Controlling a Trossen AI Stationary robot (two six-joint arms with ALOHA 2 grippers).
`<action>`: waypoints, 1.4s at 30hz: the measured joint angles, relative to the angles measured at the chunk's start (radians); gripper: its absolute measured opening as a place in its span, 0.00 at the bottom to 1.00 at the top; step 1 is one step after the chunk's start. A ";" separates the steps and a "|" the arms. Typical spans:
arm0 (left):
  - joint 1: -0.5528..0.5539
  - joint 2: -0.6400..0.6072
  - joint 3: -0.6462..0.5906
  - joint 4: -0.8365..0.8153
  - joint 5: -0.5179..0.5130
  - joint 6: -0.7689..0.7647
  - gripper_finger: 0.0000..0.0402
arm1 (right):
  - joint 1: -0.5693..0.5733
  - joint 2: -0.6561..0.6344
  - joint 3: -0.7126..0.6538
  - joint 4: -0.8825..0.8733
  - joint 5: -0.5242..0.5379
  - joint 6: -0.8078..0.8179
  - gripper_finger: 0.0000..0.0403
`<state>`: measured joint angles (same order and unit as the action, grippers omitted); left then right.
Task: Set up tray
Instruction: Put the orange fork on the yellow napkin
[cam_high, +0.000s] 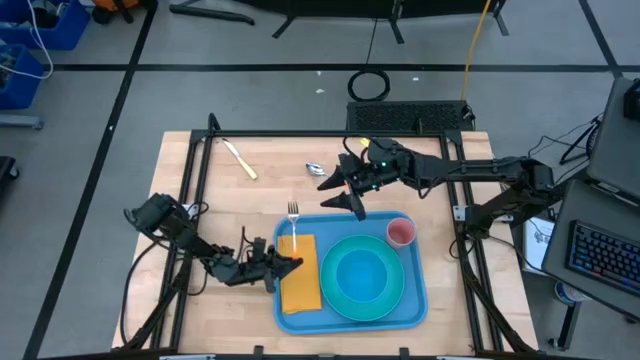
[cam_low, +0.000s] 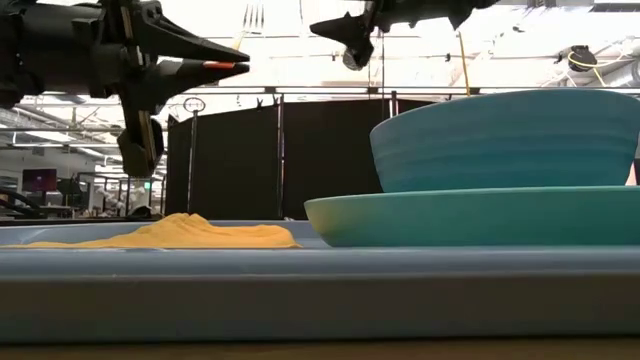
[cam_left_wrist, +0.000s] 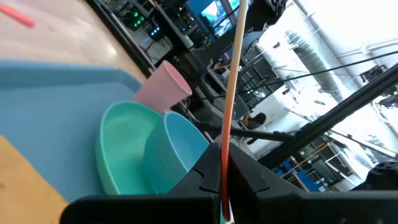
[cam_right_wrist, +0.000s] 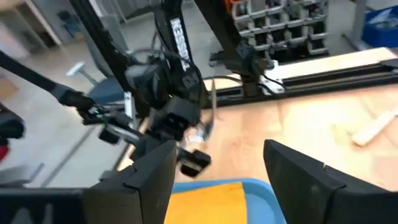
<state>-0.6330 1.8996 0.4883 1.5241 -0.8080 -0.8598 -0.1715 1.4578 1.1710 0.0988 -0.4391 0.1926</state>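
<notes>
The blue tray (cam_high: 420, 300) lies near the table's near edge. It carries a teal plate (cam_high: 335, 297) with a teal bowl (cam_high: 365, 275), a pink cup (cam_high: 400, 232) and a yellow-orange napkin (cam_high: 300, 282) on its left part. My left gripper (cam_high: 288, 263) hovers over the napkin, shut on a fork (cam_high: 293, 222). The fork's tines reach past the tray's far rim. My right gripper (cam_high: 345, 192) is open above the table just beyond the tray's far rim, and it touches nothing. My left gripper pinches the fork's thin handle (cam_left_wrist: 225, 163) between its two fingers (cam_left_wrist: 249, 177), coming from the table's left. The fork runs out forward past the fingertips and slants upward. It is lifted clear above the napkin (cam_low: 180, 235), with its tines (cam_low: 253, 15) high.
A spoon (cam_high: 315, 169) lies on the table close to my right gripper. A pale knife (cam_high: 240, 158) lies toward the far left. The table's frame rails run along its left and right sides. Bare wood shows left of the tray.
</notes>
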 joint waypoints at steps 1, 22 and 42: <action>-0.004 0.008 0.001 0.000 -0.002 -0.008 0.02 | 0.000 0.011 0.007 0.007 -0.011 0.007 0.58; -0.060 0.024 0.010 0.014 -0.058 0.054 0.02 | 0.102 0.229 0.222 0.010 -0.009 -0.040 0.56; -0.047 0.024 0.010 0.012 -0.048 0.076 0.02 | 0.114 0.290 0.247 0.084 0.019 -0.046 0.53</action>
<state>-0.6804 1.9232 0.4984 1.5360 -0.8558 -0.7837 -0.0570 1.7474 1.4178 0.1829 -0.4202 0.1463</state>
